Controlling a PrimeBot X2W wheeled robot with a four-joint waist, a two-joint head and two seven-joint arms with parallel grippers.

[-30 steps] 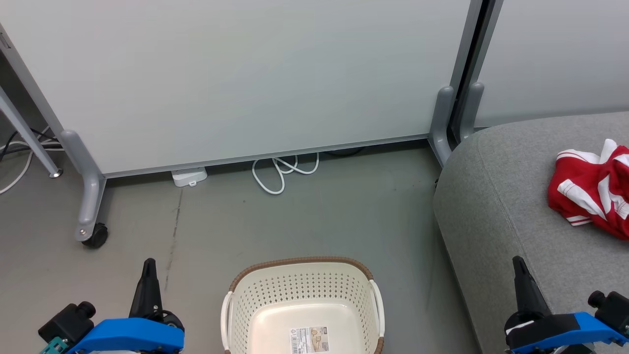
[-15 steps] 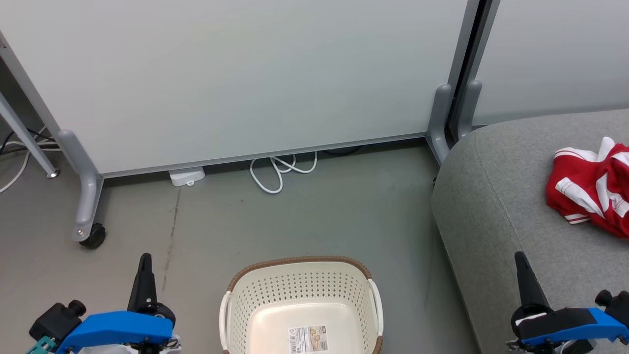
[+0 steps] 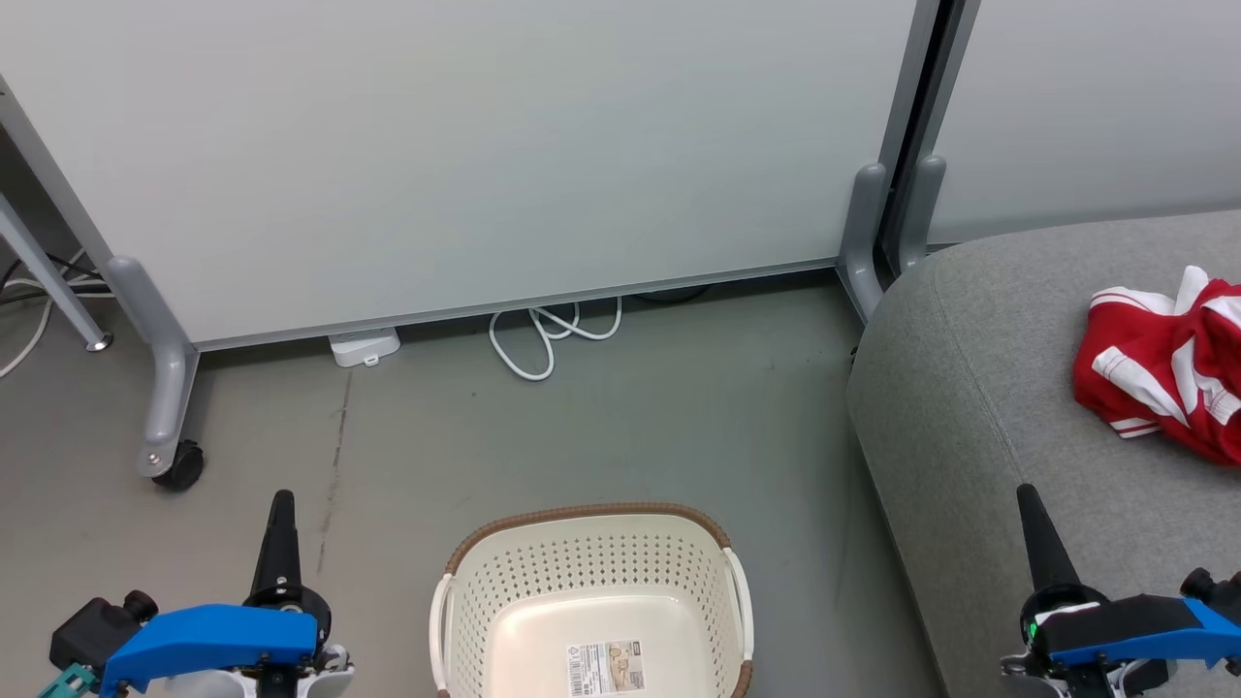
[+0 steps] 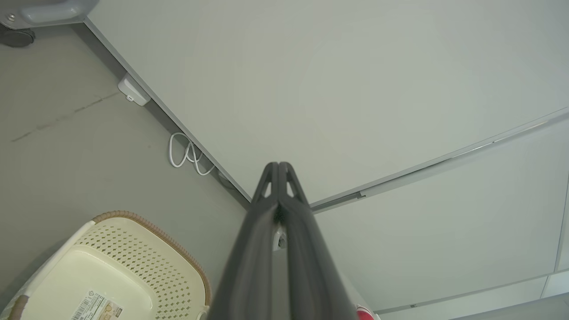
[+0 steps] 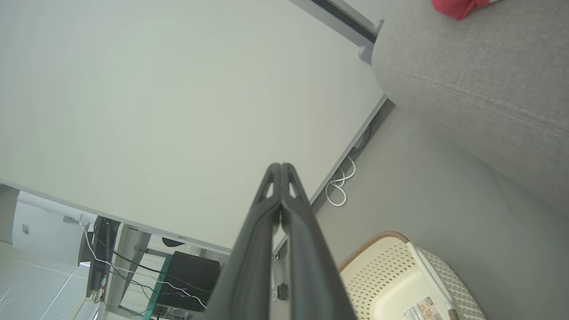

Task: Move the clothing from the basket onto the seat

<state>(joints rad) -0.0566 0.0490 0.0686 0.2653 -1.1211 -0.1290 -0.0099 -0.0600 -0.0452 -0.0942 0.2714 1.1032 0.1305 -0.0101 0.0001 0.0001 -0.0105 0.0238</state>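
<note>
Clothing [image 3: 1159,383] on seat [image 3: 970,388], beyond closed right gripper [image 3: 1024,496]; left gripper [image 3: 281,500] closed too

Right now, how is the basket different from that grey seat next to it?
The basket is cream plastic with holed walls and a brown rim; the seat is grey fabric. The basket is far smaller than the seat. The basket is empty, while the seat carries the red-and-white clothing. Both have rounded corners.
</note>
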